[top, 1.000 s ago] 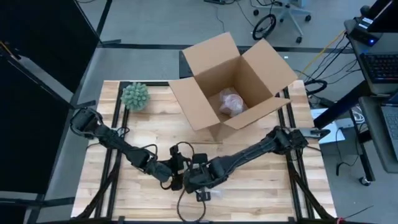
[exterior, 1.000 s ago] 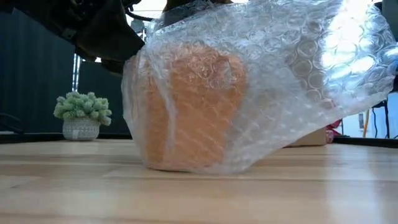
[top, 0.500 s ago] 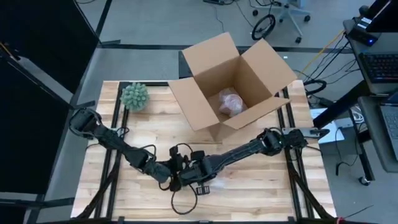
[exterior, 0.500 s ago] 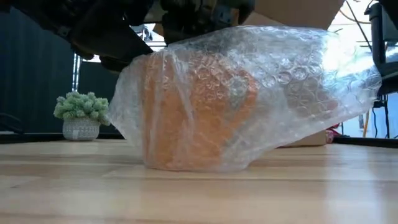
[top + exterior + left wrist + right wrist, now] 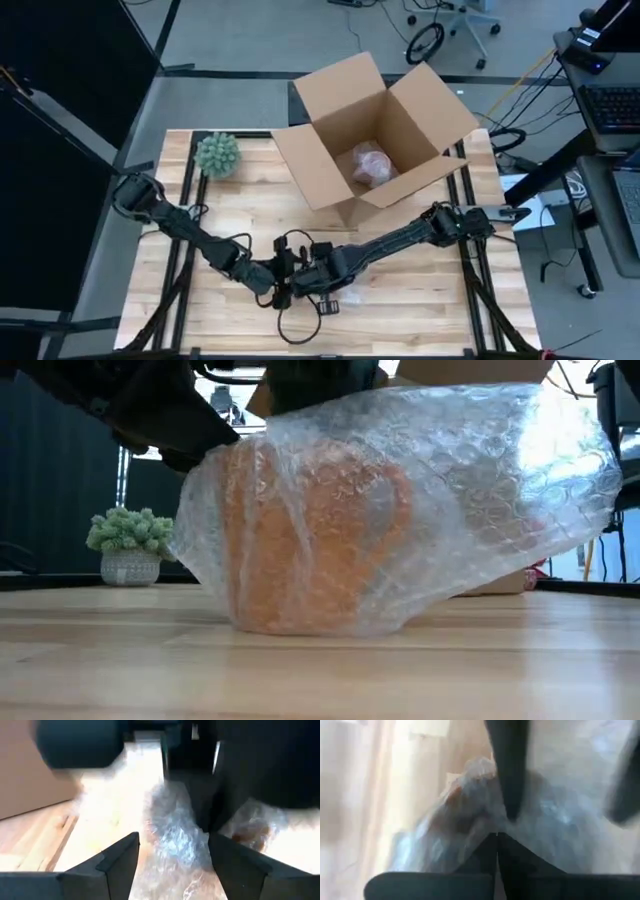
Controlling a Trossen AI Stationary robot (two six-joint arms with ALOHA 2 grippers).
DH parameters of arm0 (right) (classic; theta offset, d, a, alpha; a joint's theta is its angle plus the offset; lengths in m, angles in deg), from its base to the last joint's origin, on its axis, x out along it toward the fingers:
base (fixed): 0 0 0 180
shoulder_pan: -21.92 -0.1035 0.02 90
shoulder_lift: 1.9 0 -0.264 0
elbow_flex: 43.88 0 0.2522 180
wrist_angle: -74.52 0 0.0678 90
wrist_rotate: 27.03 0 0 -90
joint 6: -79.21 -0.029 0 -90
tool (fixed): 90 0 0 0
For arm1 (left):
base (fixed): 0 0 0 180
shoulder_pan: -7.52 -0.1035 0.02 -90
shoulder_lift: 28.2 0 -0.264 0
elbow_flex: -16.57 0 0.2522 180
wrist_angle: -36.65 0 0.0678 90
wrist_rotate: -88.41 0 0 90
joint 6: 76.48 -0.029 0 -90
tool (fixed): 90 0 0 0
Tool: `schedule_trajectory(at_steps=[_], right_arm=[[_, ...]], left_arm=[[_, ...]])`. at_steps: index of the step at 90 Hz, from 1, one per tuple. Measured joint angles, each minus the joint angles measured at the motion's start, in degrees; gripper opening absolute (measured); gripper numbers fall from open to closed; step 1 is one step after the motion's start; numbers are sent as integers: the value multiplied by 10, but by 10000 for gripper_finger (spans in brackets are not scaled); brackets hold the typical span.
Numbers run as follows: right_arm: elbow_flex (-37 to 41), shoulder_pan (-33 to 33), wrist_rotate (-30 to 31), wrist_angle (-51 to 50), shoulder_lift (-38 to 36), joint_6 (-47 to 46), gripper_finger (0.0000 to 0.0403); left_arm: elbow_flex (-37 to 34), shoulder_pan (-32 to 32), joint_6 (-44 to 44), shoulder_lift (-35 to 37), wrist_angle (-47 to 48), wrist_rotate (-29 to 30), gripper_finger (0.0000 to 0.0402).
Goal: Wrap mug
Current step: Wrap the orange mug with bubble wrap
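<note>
Low centre of the frame, the right gripper (image 5: 318, 290) pinches the bubble wrap (image 5: 420, 510), seemingly, around the orange mug (image 5: 310, 540); the left gripper (image 5: 283, 285) is spread open beside it.

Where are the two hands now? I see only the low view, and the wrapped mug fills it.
Observer: Both are over the mug. The left hand is open, with its fingers on either side of the bubble wrap.
Operator: And the right one?
Observer: The right hand is shut and seems to pinch the wrap.
Operator: Is the box empty?
Observer: No, the cardboard box holds one wrapped bundle.
</note>
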Motion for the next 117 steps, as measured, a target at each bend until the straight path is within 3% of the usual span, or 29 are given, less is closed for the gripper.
schedule_trajectory(at_steps=[35, 61, 82, 108, 117], right_arm=[[-3, 2, 3, -6, -82, -54, 7], [-3, 4, 84, -16, -90, -66, 97], [-4, 10, 82, -2, -73, -93, 172], [-4, -29, 82, -91, -72, -81, 194], [19, -49, 82, -79, -70, -89, 194]], left_arm=[[-3, 0, -2, -4, 21, -4, 228], [-2, 0, 4, -3, 13, -2, 228], [-2, 0, 13, -2, 11, 2, 228], [-1, 0, 15, -1, 10, 2, 228], [-1, 0, 16, -1, 9, -3, 228]])
